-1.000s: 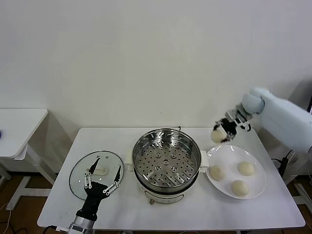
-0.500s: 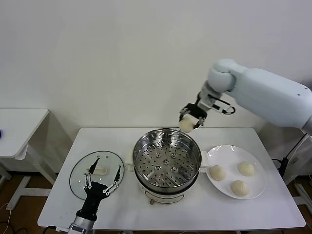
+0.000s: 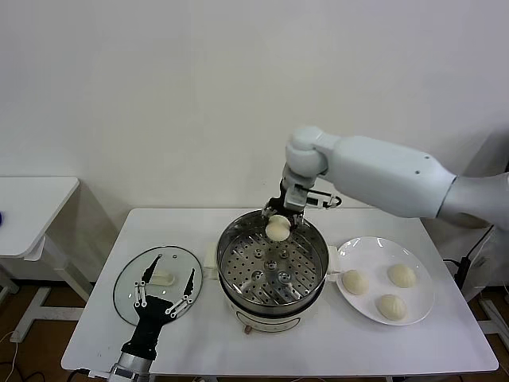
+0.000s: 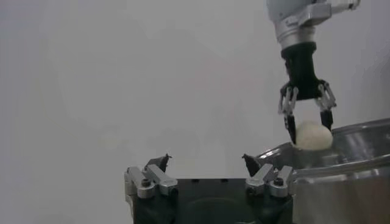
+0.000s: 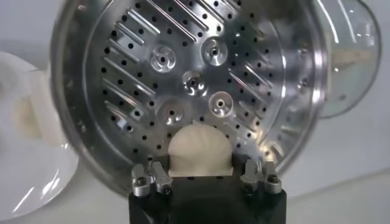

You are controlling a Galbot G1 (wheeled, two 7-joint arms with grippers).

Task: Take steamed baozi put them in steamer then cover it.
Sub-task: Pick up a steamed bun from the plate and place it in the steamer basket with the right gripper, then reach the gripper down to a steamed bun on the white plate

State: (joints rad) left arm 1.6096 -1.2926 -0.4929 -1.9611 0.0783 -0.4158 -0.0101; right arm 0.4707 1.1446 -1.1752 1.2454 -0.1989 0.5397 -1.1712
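Hidden below the lower edge of the head view: most of the left arm, only its left gripper [image 3: 165,298] showing, fingers spread wide above the near rim of the cover [image 3: 157,284] lying flat on the tabletop [image 3: 95,334]. Reaching across from the right, forearm angled down: right gripper [image 3: 277,231], fingers pinching one baozi [image 3: 277,230] over the far side of the steamer [image 3: 272,259]. Resting on the white plate [image 3: 385,280] beside the steamer: three more baozi [image 3: 381,290].
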